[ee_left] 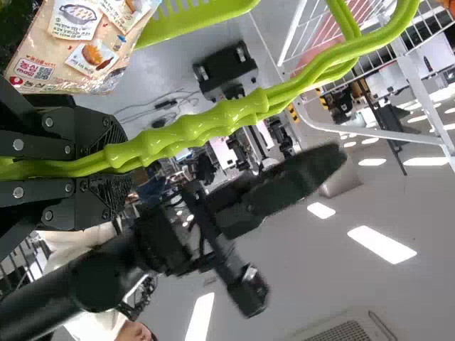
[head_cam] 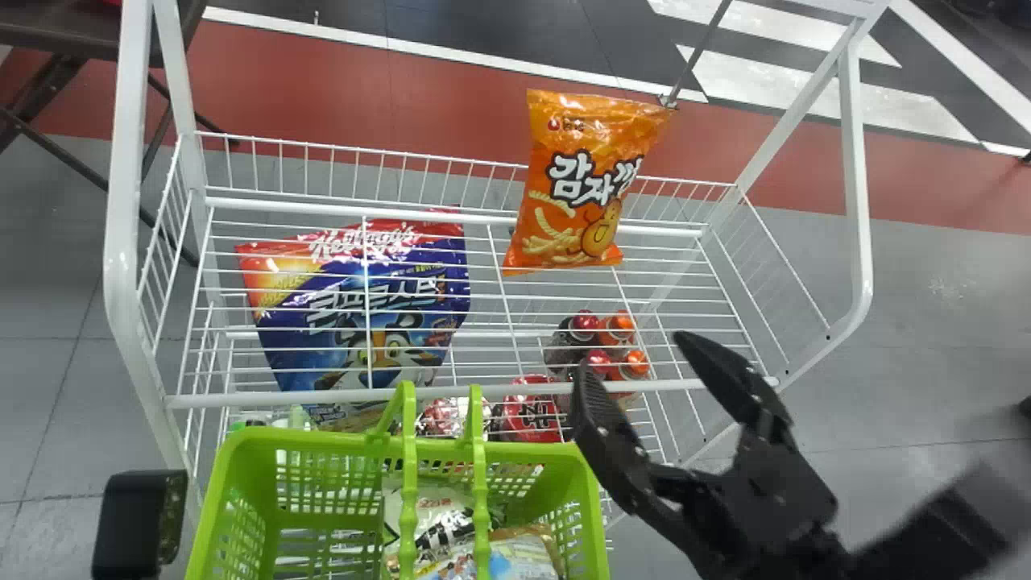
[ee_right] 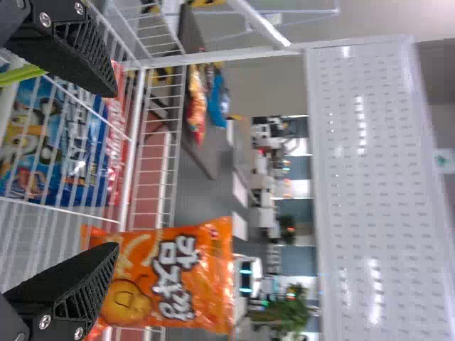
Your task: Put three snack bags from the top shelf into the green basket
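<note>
Though partly behind basket handles, snack bags

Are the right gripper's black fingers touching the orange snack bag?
Apart. The head view shows the white wire shelf between the right gripper and the orange snack bag.

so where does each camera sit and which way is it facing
Head view: on the head, facing forward and down at the wire rack and green basket; the open right gripper shows.
Left wrist view: on the left wrist, looking along the left gripper, closed on the basket's handles, toward the right arm.
Right wrist view: on the right wrist, looking past its own fingers across the rack.
Head and right wrist views share the orange snack bag.
</note>
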`<state>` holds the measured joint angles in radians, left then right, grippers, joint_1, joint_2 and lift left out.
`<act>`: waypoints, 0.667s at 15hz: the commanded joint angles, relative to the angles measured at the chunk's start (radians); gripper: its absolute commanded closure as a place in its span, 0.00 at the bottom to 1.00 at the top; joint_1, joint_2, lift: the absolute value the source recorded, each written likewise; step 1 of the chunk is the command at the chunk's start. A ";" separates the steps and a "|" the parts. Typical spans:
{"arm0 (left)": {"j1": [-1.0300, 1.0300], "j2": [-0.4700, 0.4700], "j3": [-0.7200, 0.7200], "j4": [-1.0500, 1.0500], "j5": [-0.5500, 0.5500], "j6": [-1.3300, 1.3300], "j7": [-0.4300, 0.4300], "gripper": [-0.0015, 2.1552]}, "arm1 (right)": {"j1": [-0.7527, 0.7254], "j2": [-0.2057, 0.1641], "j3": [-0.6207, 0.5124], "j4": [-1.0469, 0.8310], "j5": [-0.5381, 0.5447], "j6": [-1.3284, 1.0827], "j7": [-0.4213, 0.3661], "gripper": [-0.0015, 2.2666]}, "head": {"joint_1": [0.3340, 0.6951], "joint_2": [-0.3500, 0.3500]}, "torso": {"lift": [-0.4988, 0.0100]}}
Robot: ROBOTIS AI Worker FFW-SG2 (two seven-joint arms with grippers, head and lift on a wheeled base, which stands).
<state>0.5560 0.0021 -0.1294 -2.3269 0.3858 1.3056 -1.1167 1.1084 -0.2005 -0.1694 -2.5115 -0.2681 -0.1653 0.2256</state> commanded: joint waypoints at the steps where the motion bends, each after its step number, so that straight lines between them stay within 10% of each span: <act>1: -0.001 0.006 0.001 0.001 0.004 0.004 0.000 0.82 | 0.062 0.000 -0.002 0.022 -0.019 -0.127 0.000 0.02 | 1.00 0.00 | 0.89; 10: 0.036 0.021 0.011 -0.025 0.018 0.001 -0.005 0.82 | 0.073 0.001 0.004 0.029 -0.031 -0.136 -0.040 0.02 | 1.00 0.00 | 0.89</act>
<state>0.5888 0.0230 -0.1181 -2.3494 0.4036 1.3072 -1.1212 1.1811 -0.1994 -0.1670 -2.4814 -0.2970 -0.3070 0.1925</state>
